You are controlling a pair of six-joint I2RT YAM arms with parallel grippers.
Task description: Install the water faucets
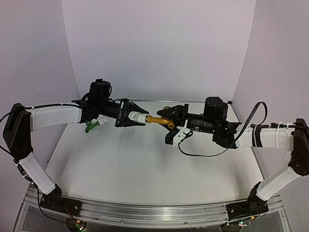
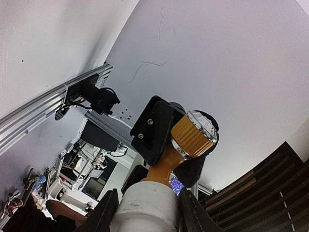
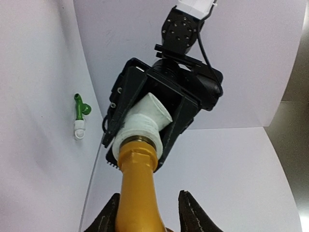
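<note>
Top external view: left gripper (image 1: 129, 116) clamps a white cylindrical pipe fitting (image 1: 137, 116) meeting the yellow-gold bent-spout toy faucet (image 1: 158, 119) pinched by right gripper (image 1: 172, 117).

At the bottom edge, the right fingers (image 3: 108, 215) stand dark on either side of the gold faucet (image 3: 137, 193), whose body runs up the middle of the frame. Its upper end meets a tilted white pipe fitting (image 3: 145, 121), which is clamped between the black left fingers (image 3: 123, 104) at centre. At the left, well apart, a green faucet (image 3: 79, 107) with a white piece on its lower end lies on the table (image 3: 48, 154). A thin cable (image 3: 91, 188) trails down near the gold one.
</note>
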